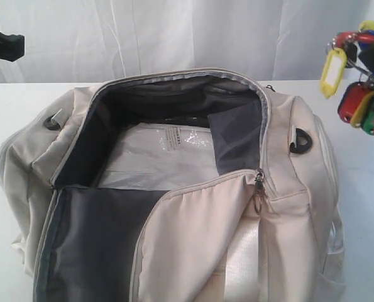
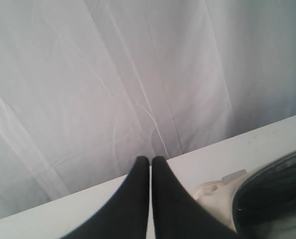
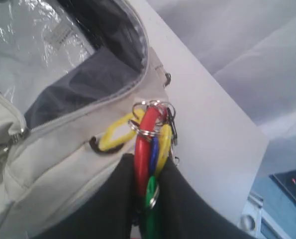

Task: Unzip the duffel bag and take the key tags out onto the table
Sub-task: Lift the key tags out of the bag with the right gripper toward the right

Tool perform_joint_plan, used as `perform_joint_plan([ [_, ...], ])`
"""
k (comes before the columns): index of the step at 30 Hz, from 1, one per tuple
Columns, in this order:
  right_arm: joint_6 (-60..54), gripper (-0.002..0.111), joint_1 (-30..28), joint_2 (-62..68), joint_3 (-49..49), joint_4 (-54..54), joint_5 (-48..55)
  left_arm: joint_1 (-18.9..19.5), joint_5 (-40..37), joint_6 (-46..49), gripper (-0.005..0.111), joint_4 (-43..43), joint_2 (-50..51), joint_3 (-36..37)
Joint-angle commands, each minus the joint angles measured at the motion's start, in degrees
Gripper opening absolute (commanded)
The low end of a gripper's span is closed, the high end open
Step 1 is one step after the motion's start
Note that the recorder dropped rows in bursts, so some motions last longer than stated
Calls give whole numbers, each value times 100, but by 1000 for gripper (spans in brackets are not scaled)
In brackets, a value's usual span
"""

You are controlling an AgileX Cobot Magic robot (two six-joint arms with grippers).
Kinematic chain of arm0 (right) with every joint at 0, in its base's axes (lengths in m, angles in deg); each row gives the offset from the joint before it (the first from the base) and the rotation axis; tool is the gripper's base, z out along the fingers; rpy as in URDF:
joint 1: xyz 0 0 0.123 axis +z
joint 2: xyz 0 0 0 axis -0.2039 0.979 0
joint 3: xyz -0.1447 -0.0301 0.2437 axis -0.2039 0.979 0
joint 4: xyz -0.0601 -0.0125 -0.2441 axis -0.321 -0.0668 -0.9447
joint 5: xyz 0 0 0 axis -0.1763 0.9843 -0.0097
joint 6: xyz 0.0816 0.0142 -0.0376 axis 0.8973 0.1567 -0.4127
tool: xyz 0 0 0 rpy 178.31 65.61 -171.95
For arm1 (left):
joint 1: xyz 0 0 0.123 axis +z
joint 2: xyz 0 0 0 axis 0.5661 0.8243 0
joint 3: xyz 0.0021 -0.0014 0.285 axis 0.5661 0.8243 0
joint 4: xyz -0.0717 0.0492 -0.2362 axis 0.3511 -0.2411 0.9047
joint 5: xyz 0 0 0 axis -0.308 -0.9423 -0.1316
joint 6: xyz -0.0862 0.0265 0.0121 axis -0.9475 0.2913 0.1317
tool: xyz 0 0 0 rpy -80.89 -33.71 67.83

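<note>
Duffel bag (image 1: 193,245), cream-beige, filled the lower centre of the exterior view, lying on the white table (image 1: 370,189). Its top zipper was undone and the flap lay folded toward the bottom of the frame. This exposed dark grey lining and a clear plastic sheet (image 1: 161,157) on the bag floor. A metal zipper pull (image 1: 259,189) hung at the right end of the opening.

Key tags (image 1: 357,75), a bunch in yellow, red, blue and green on metal rings, hung at the upper right edge of the frame. They were outside the bag and above the table, not touching it. In the right wrist view, the right gripper (image 3: 148,167) had its two black fingers pinched narrowly on the bunch, rings poking out beyond the fingertips. The left gripper (image 2: 150,160) was nearly closed, with a narrow gap between its fingers, raised at the upper left, well apart from the bag.

Unzipping looked finished and the tags were out, so the step in hand was carrying them to the table. The next move would call for lowering the bunch onto bare table right of the bag, then parting the fingers.
</note>
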Motion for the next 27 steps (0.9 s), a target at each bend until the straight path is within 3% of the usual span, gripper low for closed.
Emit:
perform_joint_plan([
  [1, 436, 0, -21, -191, 229, -504, 526, -14, -14, -6, 8, -72, -73, -41],
  [8, 925, 0, -21, -294, 1008, -629, 538, -14, -26, -6, 8, -72, -73, -41],
  [12, 1254, 0, -21, -294, 1630, -742, -145, -14, -39, -6, 8, -72, -73, -41],
  [18, 2678, 0, -21, -282, 2425, -1920, -675, -14, -39, -6, 8, -72, -73, -41],
  [27, 3156, 0, -21, -282, 3130, -2295, -1055, -14, -39, -6, 8, -72, -73, -41],
])
